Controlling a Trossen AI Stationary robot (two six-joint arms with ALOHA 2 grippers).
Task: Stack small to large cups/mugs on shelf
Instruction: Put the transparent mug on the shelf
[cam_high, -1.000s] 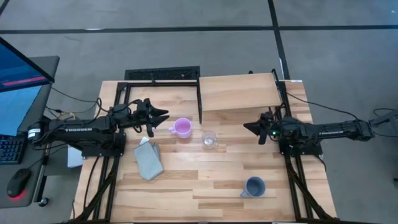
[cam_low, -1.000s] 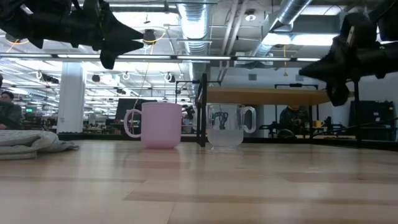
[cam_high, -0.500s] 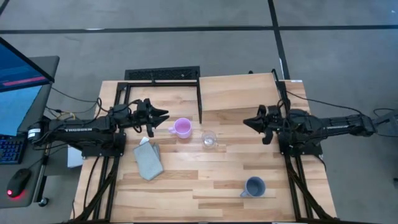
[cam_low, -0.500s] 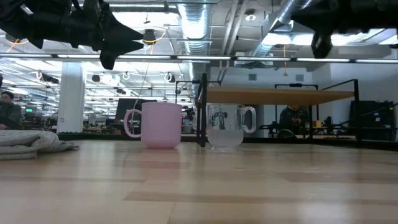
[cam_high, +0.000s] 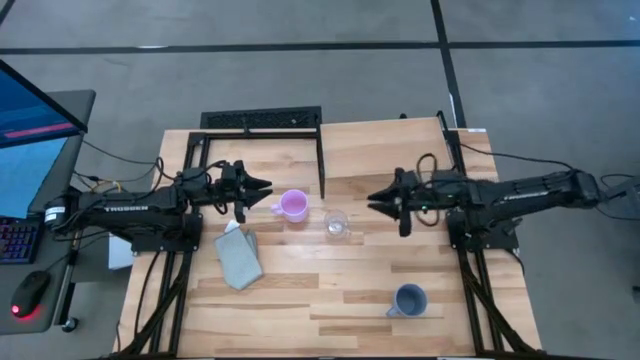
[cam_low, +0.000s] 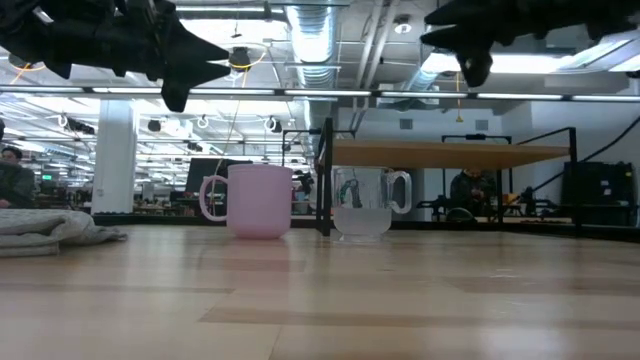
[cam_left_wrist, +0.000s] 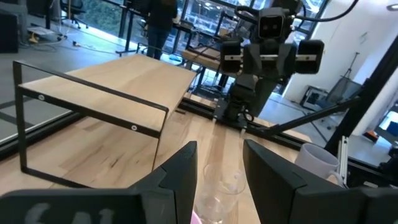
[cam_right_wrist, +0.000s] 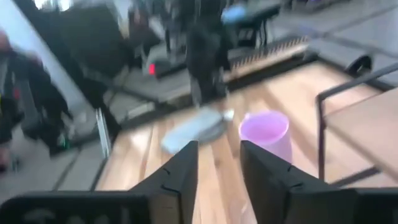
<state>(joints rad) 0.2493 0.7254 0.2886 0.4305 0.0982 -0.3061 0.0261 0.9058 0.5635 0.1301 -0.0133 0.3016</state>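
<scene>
From above, the right hand (cam_high: 376, 199) hovers with fingers spread just right of the clear glass cup (cam_high: 337, 224), while the left hand (cam_high: 262, 187), also spread and empty, waits beside the pink mug (cam_high: 293, 205). Both vessels stand on the tabletop (cam_high: 300, 300) in front of the shelf (cam_high: 385, 148). The overhead view shows the blue-grey mug (cam_high: 409, 299), well apart near the front edge, and the folded cloth (cam_high: 240, 257). The level view places both hands above the cups.
</scene>
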